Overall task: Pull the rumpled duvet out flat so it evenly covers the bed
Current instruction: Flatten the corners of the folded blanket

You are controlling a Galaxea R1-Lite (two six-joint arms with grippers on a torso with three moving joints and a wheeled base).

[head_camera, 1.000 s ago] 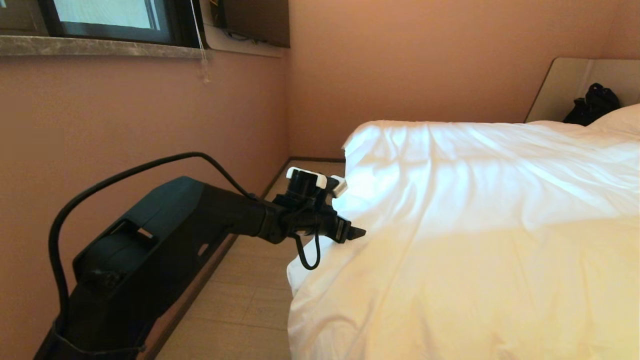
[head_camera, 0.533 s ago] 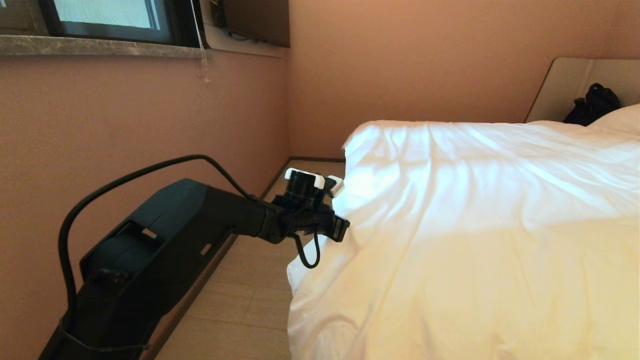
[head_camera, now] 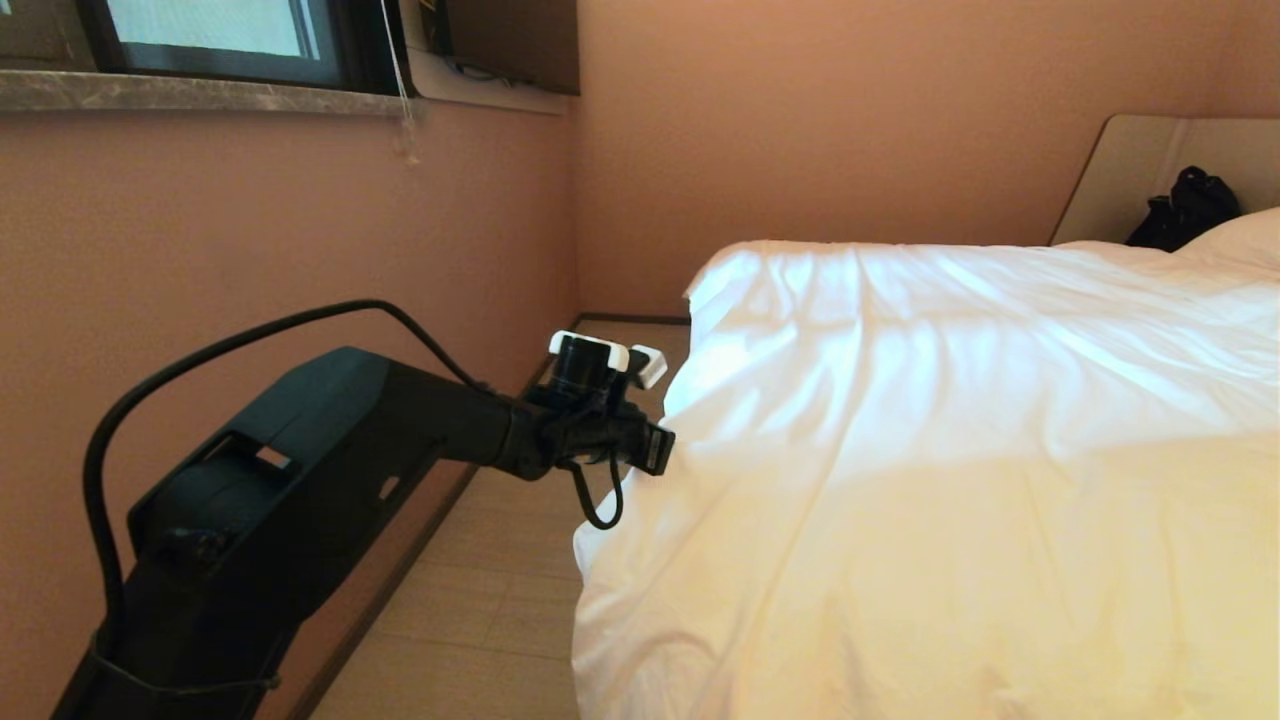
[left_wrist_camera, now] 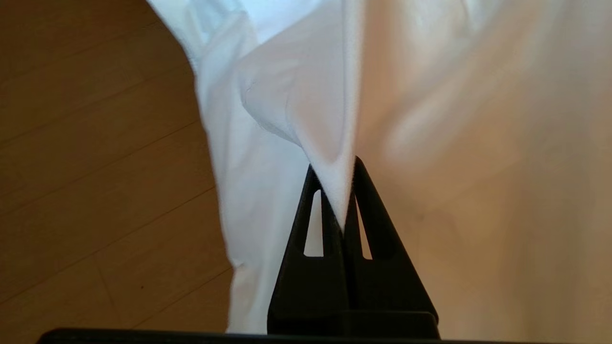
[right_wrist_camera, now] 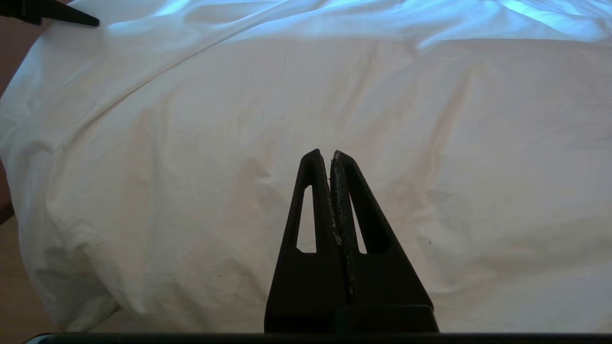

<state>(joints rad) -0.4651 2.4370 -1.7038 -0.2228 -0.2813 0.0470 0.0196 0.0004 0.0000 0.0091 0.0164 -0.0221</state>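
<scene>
the left gripper (left_wrist_camera: 340, 191) pinches a fold of the puffy white creased cotton duvet (head_camera: 950, 450) at the bed's (head_camera: 1150, 170) left edge; the duvet spreads rightward from it. the right gripper (right_wrist_camera: 332, 157), closed and empty, hovers above the duvet.

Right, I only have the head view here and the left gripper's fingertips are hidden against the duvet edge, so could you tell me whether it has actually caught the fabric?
Observer: Yes. In the left wrist view the left gripper is shut on a pinched fold of the duvet.
Operator: Thank you. What lies under that fold?
Observer: More of the duvet at the bed's edge, with the bare wooden floor off to the left.
Operator: And the right gripper, which I cannot see at all?
Observer: The right gripper is shut and empty, held above the duvet without touching it.
</scene>
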